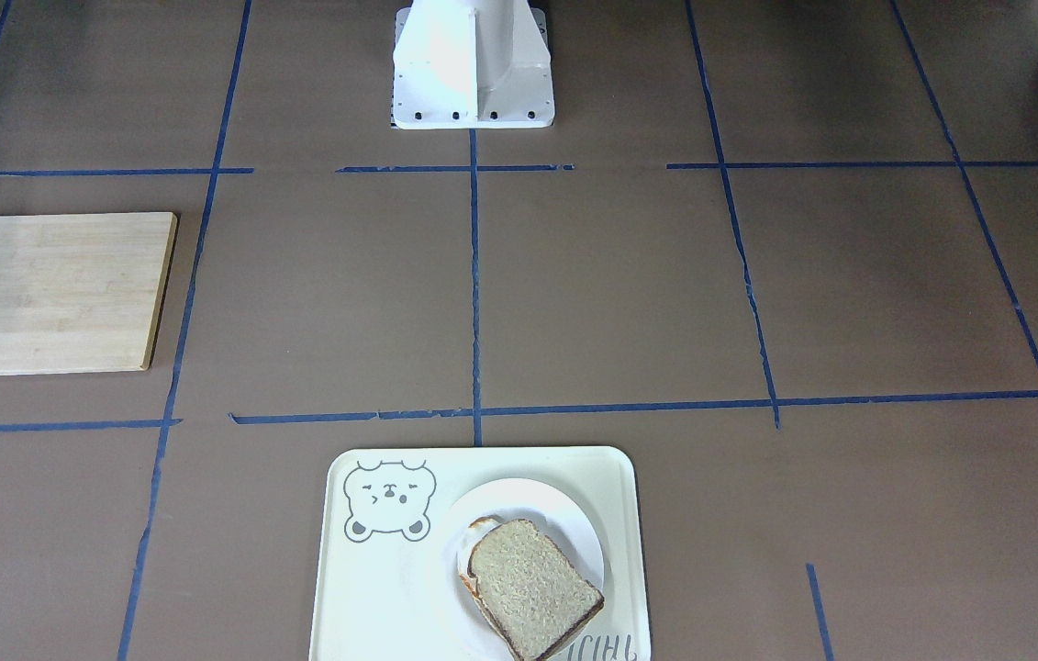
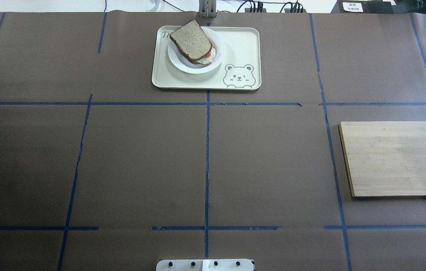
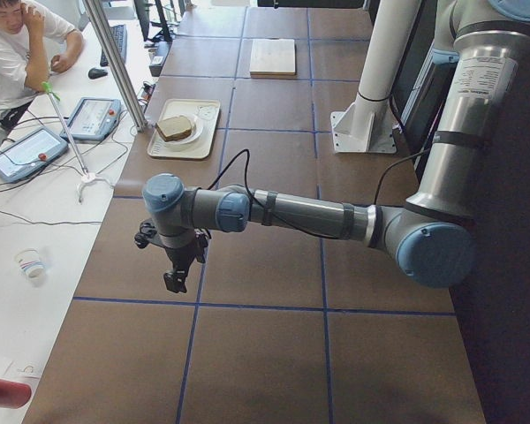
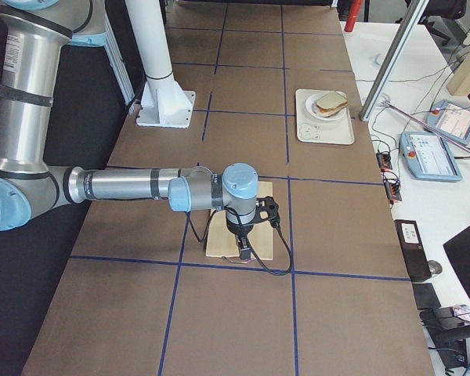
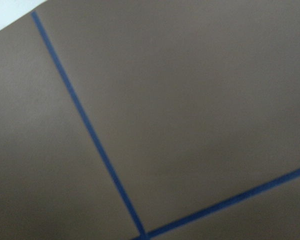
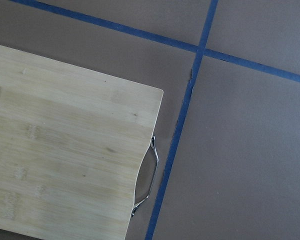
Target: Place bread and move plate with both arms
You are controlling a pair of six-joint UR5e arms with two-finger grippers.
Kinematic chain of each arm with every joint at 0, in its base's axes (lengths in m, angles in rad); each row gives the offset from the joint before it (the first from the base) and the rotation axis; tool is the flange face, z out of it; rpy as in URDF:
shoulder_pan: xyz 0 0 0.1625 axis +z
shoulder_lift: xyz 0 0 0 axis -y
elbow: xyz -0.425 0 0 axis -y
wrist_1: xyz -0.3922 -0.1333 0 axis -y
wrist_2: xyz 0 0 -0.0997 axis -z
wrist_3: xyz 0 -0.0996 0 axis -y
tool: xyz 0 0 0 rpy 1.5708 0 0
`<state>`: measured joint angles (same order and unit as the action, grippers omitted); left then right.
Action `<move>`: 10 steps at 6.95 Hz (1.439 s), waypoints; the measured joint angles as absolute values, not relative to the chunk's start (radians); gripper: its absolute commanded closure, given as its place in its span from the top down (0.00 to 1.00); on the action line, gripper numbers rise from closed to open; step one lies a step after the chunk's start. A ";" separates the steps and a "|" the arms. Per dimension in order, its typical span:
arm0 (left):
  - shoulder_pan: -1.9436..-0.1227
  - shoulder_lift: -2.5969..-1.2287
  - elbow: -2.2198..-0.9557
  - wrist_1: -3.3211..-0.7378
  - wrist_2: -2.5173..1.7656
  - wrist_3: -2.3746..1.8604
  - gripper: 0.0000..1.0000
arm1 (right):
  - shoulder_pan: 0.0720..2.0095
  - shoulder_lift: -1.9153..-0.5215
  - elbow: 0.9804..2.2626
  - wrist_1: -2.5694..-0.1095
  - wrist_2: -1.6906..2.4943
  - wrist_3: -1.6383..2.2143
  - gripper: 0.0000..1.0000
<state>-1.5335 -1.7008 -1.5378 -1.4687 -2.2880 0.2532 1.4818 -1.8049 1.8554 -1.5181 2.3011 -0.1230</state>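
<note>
From the front-facing camera, the bread (image 1: 532,588) lies on the plate (image 1: 528,491), which rests on the bear tray (image 1: 362,597) at the operators' edge. No gripper shows here. The slice looks light, soft and crumbly, so a gentle pinch across its crust edges suits it best.

Overhead, a fried egg (image 2: 209,56) peeks out beneath the bread, so the stack would probably slide if tilted. The plate looks stiff, smooth and slippery. Its bare rim on 2 opposite sides seems the place to hold it, kept level.

From the table's left end, the left gripper (image 3: 177,274) hangs above bare table, well apart from the tray. Its jaws stand wide open.

From the right end, the right gripper (image 4: 244,249) hovers over the wooden board (image 4: 219,239). Its jaws are unreadable.

The left wrist camera shows only blurred tabletop and blue tape (image 5: 85,130).

The right wrist camera shows the board's corner and what may be a metal handle (image 6: 149,180).
</note>
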 measured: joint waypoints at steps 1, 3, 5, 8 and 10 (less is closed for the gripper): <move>-1.553 -1.628 -1.573 -1.457 -2.321 0.258 1.00 | 1.482 -1.806 1.855 -1.518 2.302 -0.123 1.00; -1.568 -1.562 -1.597 -1.456 -2.340 0.257 1.00 | 1.482 -1.808 1.853 -1.519 2.303 -0.123 1.00; -1.570 -1.543 -1.609 -1.460 -2.339 0.249 1.00 | 1.482 -1.810 1.851 -1.519 2.307 -0.123 1.00; -1.571 -1.530 -1.642 -1.460 -2.336 0.248 1.00 | 1.482 -1.810 1.849 -1.518 2.310 -0.124 1.00; -1.571 -1.516 -1.660 -1.461 -2.335 0.253 1.00 | 1.482 -1.811 1.847 -1.518 2.310 -0.124 1.00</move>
